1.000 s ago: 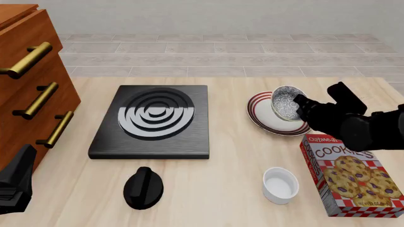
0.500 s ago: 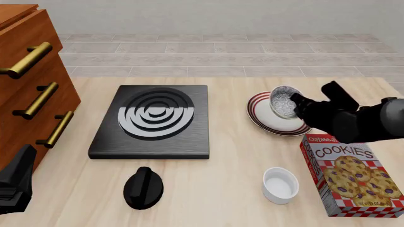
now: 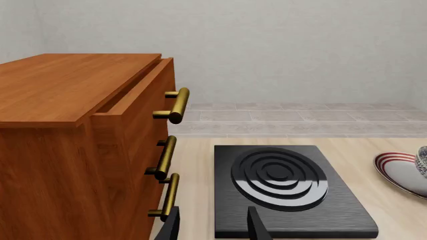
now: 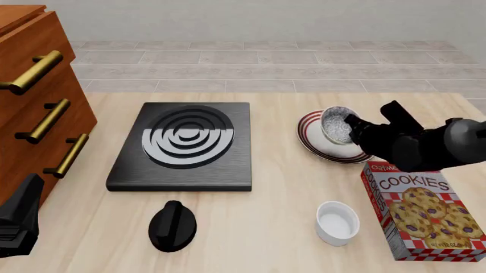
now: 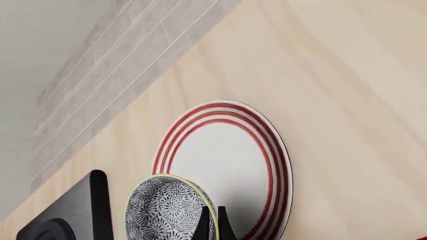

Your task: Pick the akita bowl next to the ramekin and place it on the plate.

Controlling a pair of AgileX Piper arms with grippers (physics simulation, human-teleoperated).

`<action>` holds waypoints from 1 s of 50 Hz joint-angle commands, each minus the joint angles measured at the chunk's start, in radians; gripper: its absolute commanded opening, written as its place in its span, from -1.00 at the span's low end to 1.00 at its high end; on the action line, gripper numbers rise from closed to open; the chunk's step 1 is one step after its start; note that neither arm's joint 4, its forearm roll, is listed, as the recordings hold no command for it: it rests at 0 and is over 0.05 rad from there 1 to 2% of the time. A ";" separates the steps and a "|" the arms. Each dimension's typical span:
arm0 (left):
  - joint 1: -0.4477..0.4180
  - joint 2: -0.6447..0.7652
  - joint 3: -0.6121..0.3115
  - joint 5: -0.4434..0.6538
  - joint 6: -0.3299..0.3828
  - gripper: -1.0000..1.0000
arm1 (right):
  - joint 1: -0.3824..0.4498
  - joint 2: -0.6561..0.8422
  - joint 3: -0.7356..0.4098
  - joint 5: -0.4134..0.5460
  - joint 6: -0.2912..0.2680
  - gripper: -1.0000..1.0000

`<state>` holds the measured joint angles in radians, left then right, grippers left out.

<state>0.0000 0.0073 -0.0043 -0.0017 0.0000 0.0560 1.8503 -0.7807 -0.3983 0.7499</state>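
Observation:
The akita bowl [image 4: 335,125], black-and-white speckled inside, hangs tilted just over the plate [image 4: 307,130], a white plate with dark red rings. My right gripper [image 4: 352,128] is shut on the bowl's rim. The right wrist view shows the bowl [image 5: 165,212] pinched between the closed fingertips [image 5: 203,226] in front of the plate [image 5: 230,160]. Nearer me stands the plain white ramekin [image 4: 337,222], apart from the bowl. My left gripper [image 4: 20,223] rests at the table's near left corner, open and holding nothing, its fingers [image 3: 256,226] spread in the left wrist view.
A black stove burner [image 4: 184,145] lies left of the plate, with a black knob [image 4: 172,226] in front of it. A cookie box [image 4: 425,210] lies flat to the right of the ramekin. A wooden drawer cabinet [image 4: 38,102] with brass handles fills the left side.
My right gripper has carried the bowl a little left and lower, closer over the plate. The left arm has not moved.

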 commanded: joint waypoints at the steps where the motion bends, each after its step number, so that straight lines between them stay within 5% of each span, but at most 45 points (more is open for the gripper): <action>1: 0.000 0.000 0.000 0.000 0.000 1.00 | -0.007 0.015 -0.047 0.026 -0.005 -1.00; 14: 0.000 0.000 0.000 0.000 0.000 1.00 | 0.016 0.052 -0.128 0.070 -0.009 -1.00; 50: 0.000 0.000 0.000 0.000 0.000 1.00 | 0.014 0.111 -0.124 0.024 0.013 -1.00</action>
<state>0.0000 0.0073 -0.0043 -0.0017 0.0000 0.0700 1.9599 -0.9000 -0.3685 0.7552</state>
